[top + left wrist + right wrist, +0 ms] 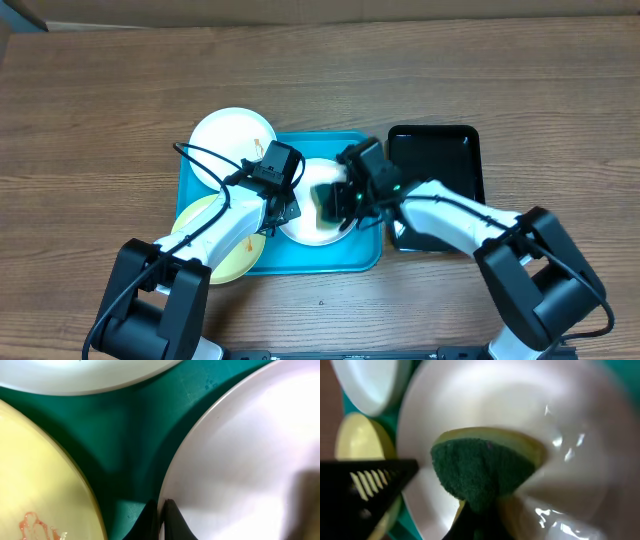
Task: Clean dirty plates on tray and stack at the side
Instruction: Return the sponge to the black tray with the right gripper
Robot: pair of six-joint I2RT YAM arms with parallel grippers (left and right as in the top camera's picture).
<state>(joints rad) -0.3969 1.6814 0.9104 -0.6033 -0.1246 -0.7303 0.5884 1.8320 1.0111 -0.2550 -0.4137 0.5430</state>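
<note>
From my station this reads as a robotics lab bench, not a home: a plain wood-grain surface (100, 90) with two black-and-white arms, the left arm (215, 232) and the right arm (450, 212), rising from its near edge, a loose black cable (205, 160) looping off one. The tableware is only a small set: a turquoise tray (300, 262), a glossy black tray (440, 150), a middle white plate (305, 232) with a green sponge (329, 199) on it, a second white plate (232, 135), a pale yellow-green plate (238, 262). A flat beige board (300, 8) runs along the far side
</note>
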